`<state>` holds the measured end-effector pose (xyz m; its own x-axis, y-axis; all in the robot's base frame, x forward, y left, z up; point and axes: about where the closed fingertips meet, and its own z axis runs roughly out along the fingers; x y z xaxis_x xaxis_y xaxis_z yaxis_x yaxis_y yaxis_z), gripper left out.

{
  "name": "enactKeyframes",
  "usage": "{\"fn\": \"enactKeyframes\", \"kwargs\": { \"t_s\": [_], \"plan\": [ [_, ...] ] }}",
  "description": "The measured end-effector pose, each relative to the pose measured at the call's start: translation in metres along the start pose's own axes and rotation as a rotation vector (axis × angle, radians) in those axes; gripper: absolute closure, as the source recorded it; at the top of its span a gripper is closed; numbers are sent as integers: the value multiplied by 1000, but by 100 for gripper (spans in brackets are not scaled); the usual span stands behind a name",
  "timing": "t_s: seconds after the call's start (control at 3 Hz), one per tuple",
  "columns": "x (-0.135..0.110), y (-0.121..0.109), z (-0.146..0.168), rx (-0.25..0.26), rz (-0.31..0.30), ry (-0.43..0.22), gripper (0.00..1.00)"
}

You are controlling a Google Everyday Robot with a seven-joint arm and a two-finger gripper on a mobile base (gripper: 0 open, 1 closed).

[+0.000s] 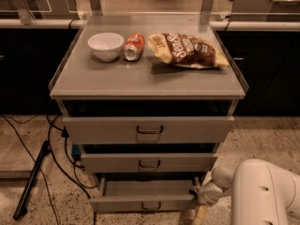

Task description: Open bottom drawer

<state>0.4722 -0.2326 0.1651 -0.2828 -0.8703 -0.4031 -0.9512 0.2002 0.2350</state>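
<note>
The bottom drawer (122, 203) is the lowest grey front of the cabinet, with a small dark handle (151, 205) at its centre. It stands pulled out, and its inside floor (150, 187) shows behind the front. My gripper (199, 201) is at the right end of this drawer front, close to its corner, at the end of my white arm (262, 193) at the bottom right. The contact point is hidden by the wrist.
The middle drawer (149, 162) and top drawer (149, 129) sit above, each slightly out. On the cabinet top (140, 81) are a white bowl (106, 45), a lying soda can (134, 47) and a chip bag (187, 50). Cables and a dark pole (33, 179) lie on the floor left.
</note>
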Motion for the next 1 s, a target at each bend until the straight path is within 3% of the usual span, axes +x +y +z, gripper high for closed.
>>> {"fn": "enactKeyframes", "kwargs": {
  "t_s": [1.0],
  "plan": [
    [-14,32,6,-182,-114,-47,0]
  ]
}}
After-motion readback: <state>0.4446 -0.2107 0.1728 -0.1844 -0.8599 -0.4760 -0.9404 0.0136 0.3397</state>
